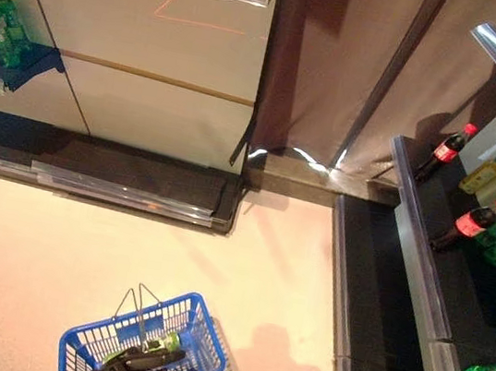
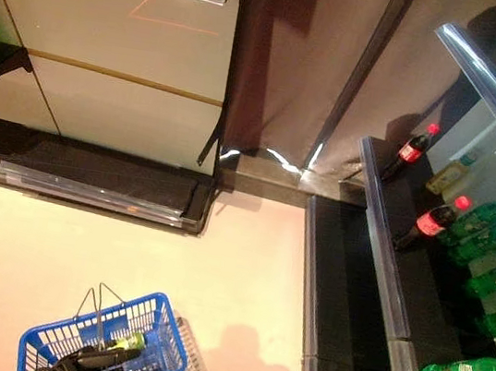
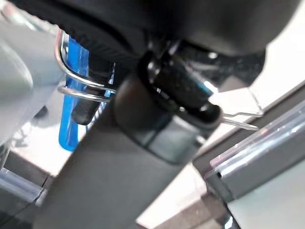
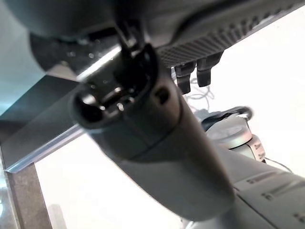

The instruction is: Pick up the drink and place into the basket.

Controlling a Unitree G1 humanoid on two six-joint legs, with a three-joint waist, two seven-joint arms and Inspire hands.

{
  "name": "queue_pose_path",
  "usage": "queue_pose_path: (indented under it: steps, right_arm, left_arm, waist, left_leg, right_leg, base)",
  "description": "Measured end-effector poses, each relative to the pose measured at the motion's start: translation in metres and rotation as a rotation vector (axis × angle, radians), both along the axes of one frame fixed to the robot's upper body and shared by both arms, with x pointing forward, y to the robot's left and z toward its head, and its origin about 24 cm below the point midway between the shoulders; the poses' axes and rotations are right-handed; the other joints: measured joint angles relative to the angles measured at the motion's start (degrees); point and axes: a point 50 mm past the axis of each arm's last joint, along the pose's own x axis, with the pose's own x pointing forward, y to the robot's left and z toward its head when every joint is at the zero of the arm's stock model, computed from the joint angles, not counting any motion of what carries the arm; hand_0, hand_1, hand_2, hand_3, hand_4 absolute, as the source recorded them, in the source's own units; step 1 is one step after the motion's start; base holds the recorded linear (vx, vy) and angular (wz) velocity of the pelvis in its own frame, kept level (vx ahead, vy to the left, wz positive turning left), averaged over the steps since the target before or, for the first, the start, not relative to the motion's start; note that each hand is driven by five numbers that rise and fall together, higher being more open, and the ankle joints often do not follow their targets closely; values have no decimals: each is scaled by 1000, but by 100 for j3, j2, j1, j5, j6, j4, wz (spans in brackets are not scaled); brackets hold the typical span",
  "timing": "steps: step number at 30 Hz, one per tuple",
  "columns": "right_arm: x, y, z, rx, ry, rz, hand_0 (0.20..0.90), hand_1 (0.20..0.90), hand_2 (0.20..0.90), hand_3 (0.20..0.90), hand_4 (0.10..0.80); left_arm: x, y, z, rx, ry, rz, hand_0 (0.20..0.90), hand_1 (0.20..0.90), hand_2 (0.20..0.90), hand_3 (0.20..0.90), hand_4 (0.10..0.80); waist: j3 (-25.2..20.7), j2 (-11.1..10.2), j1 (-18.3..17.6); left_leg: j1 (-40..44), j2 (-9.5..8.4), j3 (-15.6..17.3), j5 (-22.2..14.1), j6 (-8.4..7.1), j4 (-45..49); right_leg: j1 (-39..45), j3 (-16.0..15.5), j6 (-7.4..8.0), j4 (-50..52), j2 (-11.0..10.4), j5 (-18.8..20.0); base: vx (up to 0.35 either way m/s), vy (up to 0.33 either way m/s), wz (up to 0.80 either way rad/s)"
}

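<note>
Blue wire basket at six o'clock already holds a green bottle; left hand hooks its metal handles. Light, slick plastic — grab mid-body. Right hand empty, fingers loosely straight.

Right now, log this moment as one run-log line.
left hand: shut on basket handle | blue basket: holds green bottle | right hand: empty, hanging | cola bottles: shelved
</note>
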Motion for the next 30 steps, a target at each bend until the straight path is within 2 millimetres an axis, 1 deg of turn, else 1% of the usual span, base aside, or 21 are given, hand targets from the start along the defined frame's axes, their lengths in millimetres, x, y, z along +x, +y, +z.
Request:
queue_pose_path:
  steps: [1, 5, 6, 7, 8, 9, 12, 13, 14, 15, 19, 20, 22, 23, 24, 25, 26, 27, 28, 29, 30]
  right_arm:
    - [-1, 0, 0, 2, 3, 0, 900, 900, 900, 900, 800]
    - [0, 1, 0, 12, -1, -1, 900, 900, 900, 900, 800]
    - [-3, 1, -1, 13, 4, -3, 900, 900, 900, 900, 800]
    - [-8, 3, -2, 18, 18, -7, 900, 900, 900, 900, 800]
    - [-12, 2, -2, 18, 26, -14, 900, 900, 900, 900, 800]
    - [-13, 2, -2, 17, 29, -16, 900, 900, 900, 900, 800]
    - [-13, 2, -2, 16, 25, -16, 900, 900, 900, 900, 800]
    - [-14, 2, -2, 16, 26, -17, 900, 900, 900, 900, 800]
    - [-14, 1, -2, 14, 25, -19, 900, 900, 900, 900, 800]
    - [-11, 1, -2, 13, 13, -17, 900, 900, 900, 900, 800]
    - [-5, 0, 0, 5, -10, -18, 900, 900, 900, 900, 800]
    - [-3, 0, 0, 6, -13, -16, 900, 900, 900, 900, 800]
    - [-1, 1, 0, 10, -12, -15, 900, 900, 900, 900, 800]
    - [1, 0, 0, 6, -13, -15, 900, 900, 900, 900, 800]
    - [2, -1, 1, 4, -15, -14, 900, 900, 900, 900, 800]
    - [7, -5, 3, -8, -26, -11, 900, 900, 900, 900, 800]
    - [9, -8, 4, -15, -31, -8, 900, 900, 900, 900, 800]
    - [13, -10, 6, -24, -38, 1, 900, 900, 900, 900, 800]
    - [21, -13, 8, -37, -37, 33, 900, 900, 900, 900, 800]
    - [29, -15, 10, -43, -48, 45, 900, 900, 900, 900, 800]
    - [35, -15, 12, -44, -56, 51, 900, 900, 900, 900, 800]
  left_arm:
    - [0, -1, 0, -1, 0, -1, 300, 300, 300, 200, 100]
    - [-3, -4, -2, -8, 10, 1, 300, 300, 300, 200, 100]
    - [-4, -4, -3, -9, 12, 1, 300, 300, 300, 200, 100]
    - [-9, -3, -3, -5, 22, 5, 300, 300, 300, 200, 100]
    - [-12, -4, -5, -8, 27, 10, 300, 300, 300, 200, 100]
    - [-12, -5, -5, -9, 27, 11, 300, 300, 300, 200, 100]
    - [-11, -9, -5, -19, 19, -1, 300, 300, 300, 200, 100]
    - [-10, -12, -6, -24, 19, -6, 300, 300, 300, 200, 100]
    - [-8, -15, -6, -32, 12, -10, 300, 300, 300, 200, 100]
    - [-7, -17, -6, -39, 7, -17, 300, 300, 300, 200, 100]
    - [-7, -23, -8, -48, 14, -70, 300, 300, 300, 200, 100]
    - [-5, -25, -8, -54, 8, -68, 300, 300, 300, 200, 100]
    - [5, -28, -6, -58, -21, -71, 300, 300, 300, 200, 100]
    - [13, -32, -4, -58, -53, -80, 300, 300, 300, 200, 100]
    - [15, -33, -4, -60, -61, -81, 300, 300, 300, 200, 100]
    - [21, -39, -3, -77, -84, -68, 300, 300, 300, 200, 100]
    - [24, -41, -3, -86, -92, -61, 300, 300, 300, 200, 100]
    - [26, -44, -2, -95, -100, -60, 300, 300, 300, 200, 100]
    - [24, -47, -3, -111, -101, -51, 300, 300, 300, 200, 100]
    - [21, -47, -4, -118, -94, -41, 300, 300, 300, 200, 100]
    - [15, -46, -6, -121, -81, -27, 300, 300, 300, 200, 100]
  waist:
    - [-4, -8, -43]
    - [2, -35, -354]
    - [-14, -139, -355]
    - [-6, -291, -349]
    - [-5, -373, -351]
    - [-6, -365, -335]
    - [-16, -207, -300]
    - [-77, -166, -319]
    - [-119, -129, -372]
    - [-116, -99, -406]
    - [-187, 71, -493]
    - [-202, 97, -513]
    - [-207, 42, -456]
    - [-204, -5, -414]
    - [-202, -6, -404]
    - [-184, 32, -320]
    - [-196, 58, -283]
    - [-203, 65, -277]
    - [-222, 108, -210]
    - [-219, 152, -141]
    - [-222, 166, -83]
  left_leg:
    - [-4, -13, -38, -4, 8, -1]
    - [-25, -42, -328, -42, -41, -4]
    - [27, -100, -364, -69, -84, -2]
    - [159, -235, -396, -130, -177, -6]
    - [276, -277, -463, -199, -273, -8]
    - [322, -248, -473, -223, -308, -6]
    - [465, -1, -517, -368, -497, 0]
    - [469, 48, -615, -398, -537, 5]
    - [494, 62, -623, -426, -570, 42]
    - [544, 124, -637, -505, -602, 114]
    - [478, 219, -651, -844, -684, 594]
    - [384, 226, -682, -973, -721, 905]
    - [-14, 76, -697, -1029, -781, 1702]
    - [-333, -8, -695, -964, -973, 2396]
    - [-403, -4, -693, -933, -1030, 2577]
    - [-674, -10, -642, -814, -1221, 3335]
    - [-817, 2, -643, -735, -1332, 3649]
    - [-965, 31, -630, -780, -1294, 3837]
    - [-800, -2, -639, -885, -1114, 3171]
    - [-641, -14, -761, -900, -1045, 2590]
    - [-456, -39, -1064, -880, -1023, 1893]
  right_leg:
    - [-40, -5, 118, -335, 105, 97]
    - [-323, -16, 136, -1198, 497, 816]
    - [-334, -37, 162, -1346, 498, 892]
    - [-259, -112, 200, -1502, 438, 881]
    - [-227, -236, 39, -1395, 369, 1128]
    - [-220, -335, 27, -1320, 362, 1139]
    - [-30, -397, 14, -1261, 578, 1133]
    - [-10, -400, -29, -1246, 631, 1106]
    - [15, -486, -152, -1237, 659, 1059]
    - [100, -501, -389, -1230, 705, 1035]
    - [209, -492, -845, -1105, 800, 907]
    - [208, -514, -865, -1065, 806, 836]
    - [183, -506, -878, -1113, 712, 795]
    - [253, -478, -896, -1180, 616, 807]
    - [279, -459, -908, -1187, 601, 802]
    - [397, -313, -942, -1212, 591, 797]
    - [462, -278, -964, -1233, 594, 797]
    - [515, -186, -973, -1279, 625, 800]
    - [529, 73, -996, -1318, 700, 834]
    - [515, 313, -1013, -1327, 781, 857]
    - [516, 542, -1020, -1356, 860, 883]
  base:
    - [239, -12, 22]
    - [265, -22, 36]
    - [273, -32, 30]
    - [237, -36, 28]
    - [250, -39, 27]
    - [244, -50, 13]
    - [299, -80, 10]
    - [251, -96, 33]
    - [230, -112, 25]
    - [169, -92, 13]
    - [100, -120, -1]
    - [72, -125, 4]
    - [62, -83, 1]
    - [40, -31, -7]
    - [42, -15, -31]
    - [129, 58, -41]
    - [180, 95, -42]
    - [299, 172, -63]
    - [269, 157, -89]
    - [267, 156, -126]
    - [154, 107, -128]
